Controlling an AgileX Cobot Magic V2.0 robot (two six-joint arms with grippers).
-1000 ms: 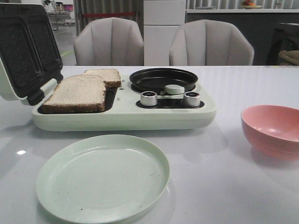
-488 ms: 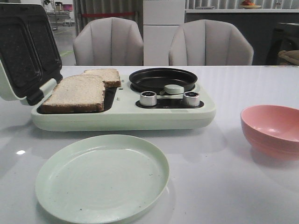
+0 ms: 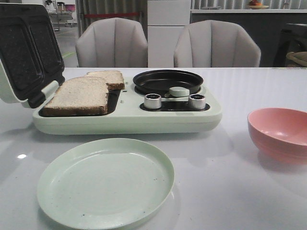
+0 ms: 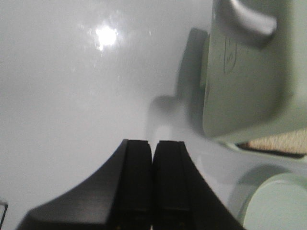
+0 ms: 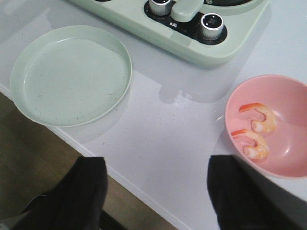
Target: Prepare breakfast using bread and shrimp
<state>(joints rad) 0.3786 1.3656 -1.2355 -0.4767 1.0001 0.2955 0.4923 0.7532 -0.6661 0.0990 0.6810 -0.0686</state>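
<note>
Pale bread [image 3: 82, 94] rests on the open griddle [image 3: 127, 112]; left jaws together, right jaws apart left of the shrimp [image 5: 253, 134].

1. The front view sits low at the worktop [image 3: 230, 191] edge, facing forward across it.
2. The left wrist view hovers close over the worktop beside the breakfast maker [image 4: 249, 72].
3. The right wrist view looks down from higher; it shares the green plate [image 5: 72, 76] and pink bowl [image 5: 288, 105] with the front view.
</note>
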